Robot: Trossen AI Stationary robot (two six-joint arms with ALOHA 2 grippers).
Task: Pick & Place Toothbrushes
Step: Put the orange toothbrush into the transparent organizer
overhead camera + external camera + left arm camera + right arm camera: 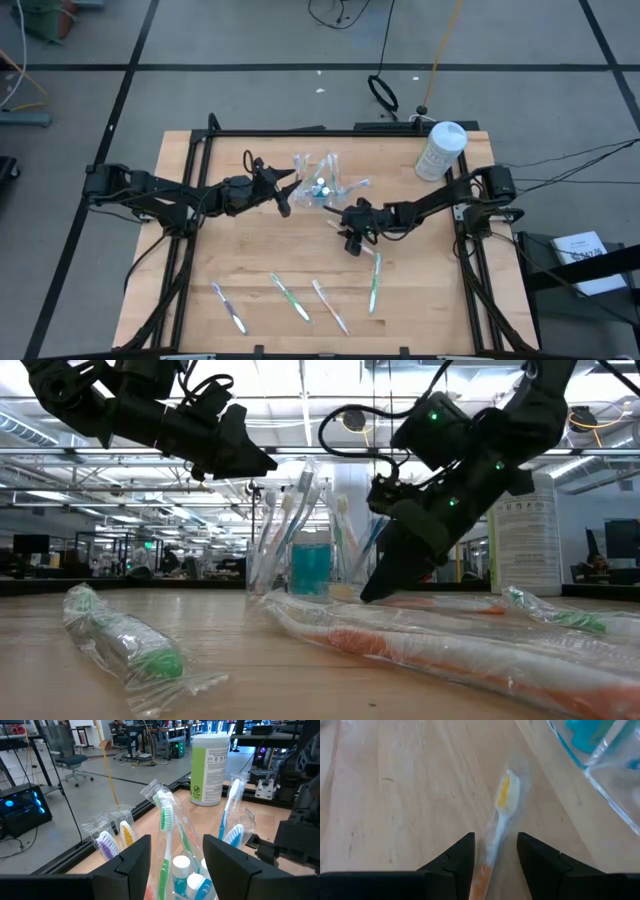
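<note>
Your right gripper (495,851) has its fingers apart, straddling the wrapped orange toothbrush (501,815) lying on the surface (395,795). Close off-centre and its slick wrapper may squirt out. Left gripper (172,855) hovers, fingers apart, before the clear cup (318,181) of toothbrushes.

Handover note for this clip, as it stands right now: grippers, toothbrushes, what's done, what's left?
Left gripper: open, hovering at the clear cup of wrapped toothbrushes, holding nothing.
Right gripper: open, low over the table, fingers straddling an orange toothbrush lying flat; not gripped yet.
Three toothbrushes lie along the table's near edge, plus one green nearer the right arm.
Left: close on the orange one and move it; which pile is the goal I cannot tell.
</note>
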